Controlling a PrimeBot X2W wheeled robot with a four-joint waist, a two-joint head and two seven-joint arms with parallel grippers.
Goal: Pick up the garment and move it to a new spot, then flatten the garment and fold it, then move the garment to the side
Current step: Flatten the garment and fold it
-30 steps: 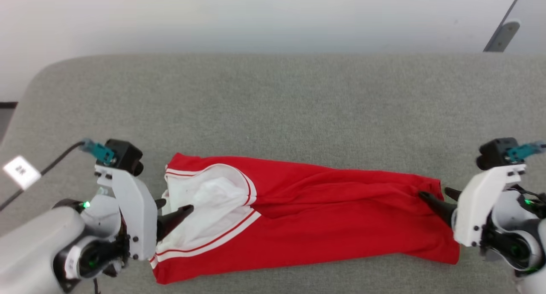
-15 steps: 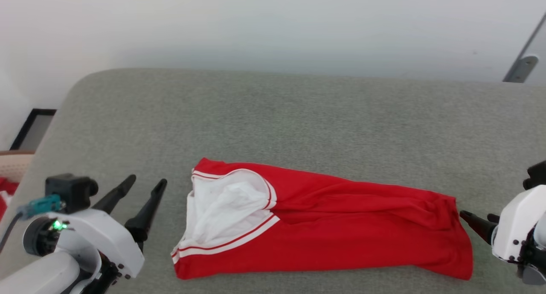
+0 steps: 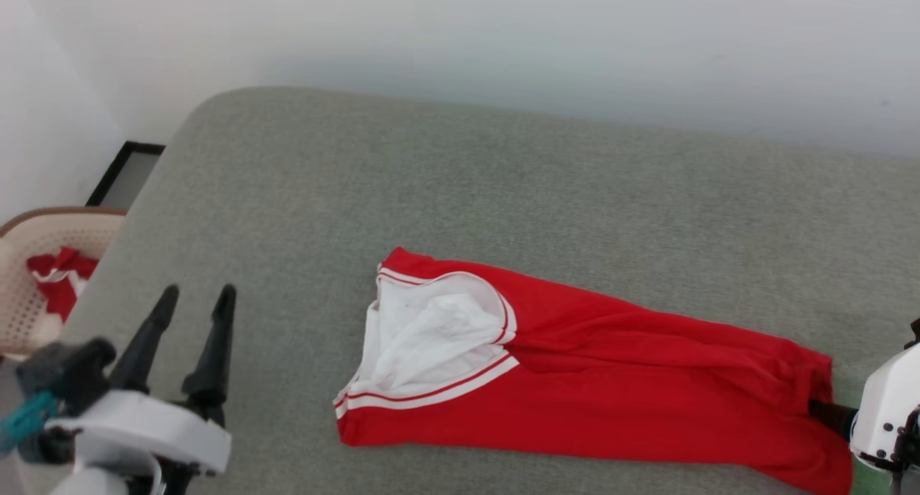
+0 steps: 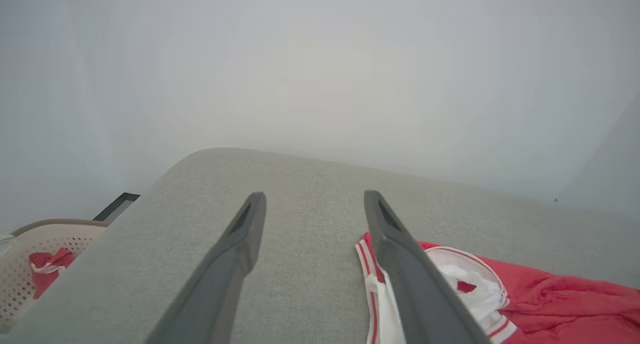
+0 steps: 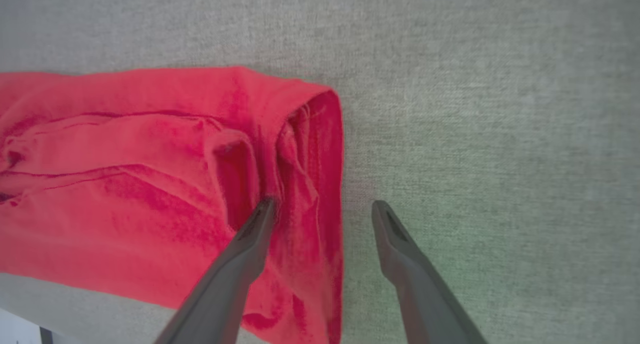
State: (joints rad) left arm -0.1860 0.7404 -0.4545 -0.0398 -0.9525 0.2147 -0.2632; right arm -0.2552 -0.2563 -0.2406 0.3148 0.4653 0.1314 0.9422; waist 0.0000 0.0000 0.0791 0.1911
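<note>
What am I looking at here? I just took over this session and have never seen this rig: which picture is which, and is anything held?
These are three cameras on one two-armed robot. The wide picture is from its head, looking down at a grey padded surface. The other two are from the wrists, each looking along that arm's two dark fingers.

On the surface lies the garment, a red shirt gathered into a long strip, with a white sleeve on top at one end. A pale basket with more red cloth stands off the surface's left end.

The left gripper is open above bare surface. The right gripper is open too, straddling the garment's other end, with one finger over cloth and one over the surface. Nothing is held.
</note>
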